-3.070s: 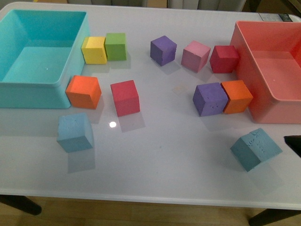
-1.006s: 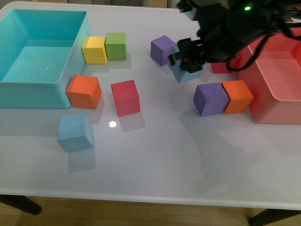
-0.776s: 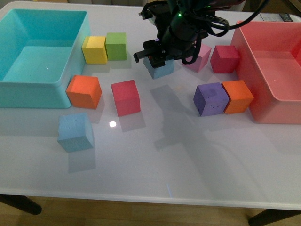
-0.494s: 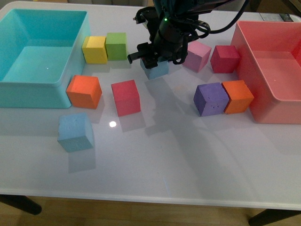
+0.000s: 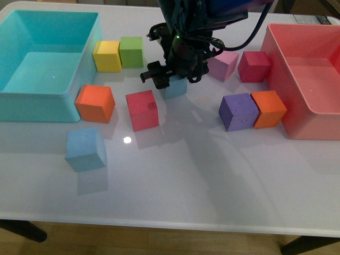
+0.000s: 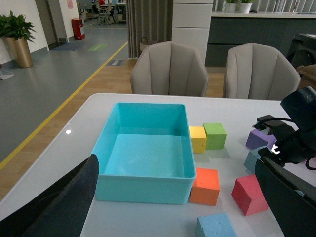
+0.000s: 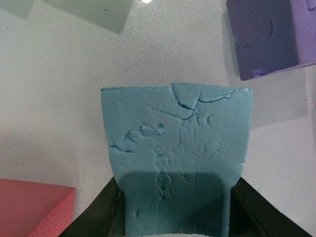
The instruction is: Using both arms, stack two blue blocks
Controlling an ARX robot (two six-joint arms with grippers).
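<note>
My right gripper (image 5: 169,79) is shut on a blue block (image 5: 175,87) and holds it above the table, just right of the red cube (image 5: 142,110). In the right wrist view the block (image 7: 177,158) fills the frame between the black fingers (image 7: 106,212). The second blue block (image 5: 85,149) rests on the table at the front left; it also shows in the left wrist view (image 6: 219,227). My left gripper (image 6: 182,197) is open and empty, high above the table's left side, with its fingers (image 6: 59,207) wide apart. It is out of the front view.
A teal bin (image 5: 79,58) stands at the back left, a pink bin (image 5: 276,64) at the right. Yellow (image 5: 107,56), green (image 5: 131,51), orange (image 5: 94,103), pink (image 5: 223,62), dark red (image 5: 253,66), purple (image 5: 237,111) and another orange (image 5: 268,109) cube lie around.
My right arm has come in, taken the blue block from the front right, and carried it leftward over the table to beside the red cube. The other blue block has not moved.
</note>
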